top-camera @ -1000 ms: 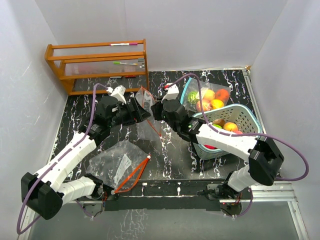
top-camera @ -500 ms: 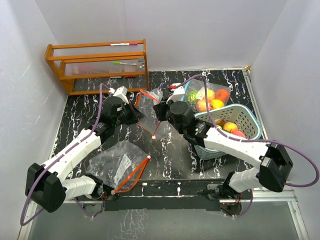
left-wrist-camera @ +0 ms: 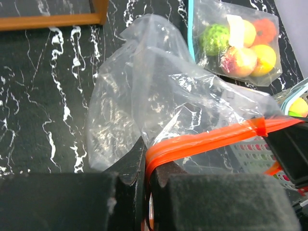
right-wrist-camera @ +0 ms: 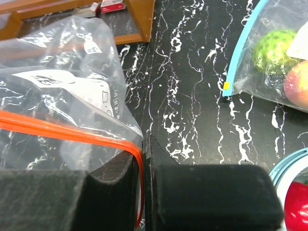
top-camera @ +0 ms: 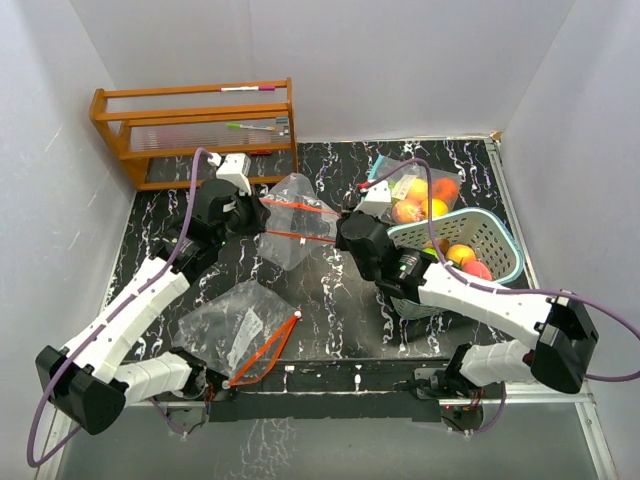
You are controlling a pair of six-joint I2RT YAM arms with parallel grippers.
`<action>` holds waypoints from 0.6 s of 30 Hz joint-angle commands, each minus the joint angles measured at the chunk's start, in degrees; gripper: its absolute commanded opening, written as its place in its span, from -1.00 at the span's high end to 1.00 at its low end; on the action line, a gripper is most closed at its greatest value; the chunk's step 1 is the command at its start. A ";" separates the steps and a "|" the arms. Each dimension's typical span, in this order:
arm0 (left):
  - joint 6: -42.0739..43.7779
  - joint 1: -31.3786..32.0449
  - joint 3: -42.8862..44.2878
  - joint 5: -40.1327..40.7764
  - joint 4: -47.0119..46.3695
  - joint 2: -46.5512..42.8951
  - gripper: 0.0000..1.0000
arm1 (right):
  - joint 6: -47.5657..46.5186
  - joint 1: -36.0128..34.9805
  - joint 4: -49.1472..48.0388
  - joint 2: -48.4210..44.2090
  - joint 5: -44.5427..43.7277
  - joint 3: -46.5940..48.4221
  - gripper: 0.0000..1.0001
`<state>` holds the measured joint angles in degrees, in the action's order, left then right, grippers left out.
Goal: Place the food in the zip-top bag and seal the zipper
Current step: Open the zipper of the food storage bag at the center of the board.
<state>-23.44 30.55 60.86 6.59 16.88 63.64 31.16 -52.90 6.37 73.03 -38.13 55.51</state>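
Observation:
A clear zip-top bag with an orange zipper hangs stretched between my two grippers above the middle of the table, and no food shows inside it. My left gripper is shut on the zipper's left end, the strip pinched between its fingers. My right gripper is shut on the other end, with the strip running down between the pads. Food lies in the teal basket at the right. More food sits in a blue-zippered bag behind the basket.
A second clear bag with an orange zipper lies flat at the near left. A wooden rack stands against the back wall at the left. White walls close in the table on three sides.
My left gripper has shut on the orange zipper's left end. Both grippers have drawn apart, pulling the zipper taut and the bag up between them.

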 commanded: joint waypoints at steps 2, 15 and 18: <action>6.03 -0.67 3.81 4.13 4.09 -1.31 1.00 | 5.12 0.54 11.72 3.34 -11.61 4.97 0.85; 9.55 -0.68 2.92 4.14 2.89 4.83 1.00 | -3.07 0.54 5.98 0.78 7.02 6.55 -0.14; 9.55 -0.66 1.98 3.57 1.30 7.17 1.00 | -3.38 0.57 8.87 -0.51 8.45 8.16 -0.41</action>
<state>-15.27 30.15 62.65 8.97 19.66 68.62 30.87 -52.69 15.00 75.75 -33.71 61.06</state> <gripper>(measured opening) 0.008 0.644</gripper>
